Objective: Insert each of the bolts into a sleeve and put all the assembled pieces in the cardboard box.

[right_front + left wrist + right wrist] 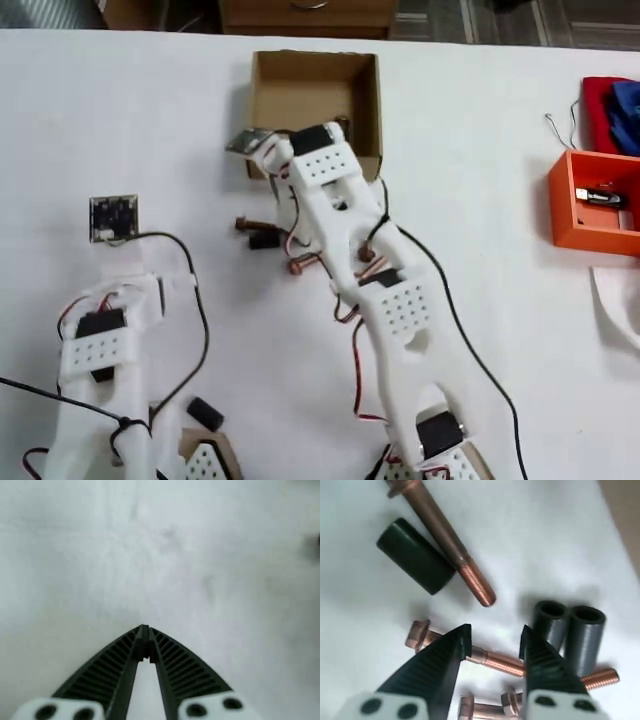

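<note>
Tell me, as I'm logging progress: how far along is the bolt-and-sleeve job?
Done: at least one piece is already in the box. A piece shows in the cardboard box, by its right side, and bolts and sleeves lie loose on the table. In hand: the right gripper hangs with jaws open astride one bolt, gripping nothing; the left gripper is shut over bare table. Left: inserting and boxing the loose bolts and sleeves.
</note>
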Motion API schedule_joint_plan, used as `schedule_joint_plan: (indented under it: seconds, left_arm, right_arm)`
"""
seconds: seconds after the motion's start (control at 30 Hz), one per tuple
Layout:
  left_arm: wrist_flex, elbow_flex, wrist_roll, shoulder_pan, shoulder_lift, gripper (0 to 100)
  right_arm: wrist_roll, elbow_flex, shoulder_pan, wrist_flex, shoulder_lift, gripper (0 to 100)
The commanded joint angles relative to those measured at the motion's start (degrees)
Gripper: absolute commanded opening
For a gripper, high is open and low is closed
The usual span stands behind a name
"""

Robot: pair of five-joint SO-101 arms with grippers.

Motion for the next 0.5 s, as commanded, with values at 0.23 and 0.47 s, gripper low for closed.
schedule_joint_plan:
  seconds: [0.23,0.47]
  left_arm:
    - [-1.05,-0.13,0.18,-0.26,-0.7,3]
    - [-1.05,-0.13,0.18,-0.26,-0.7,3]
  right_arm:
    - [0.44,-3.25,1.27,0.75,-3.74,16.3]
    - [0.88,-10.81,2.33,2.42,-3.47,16.3]
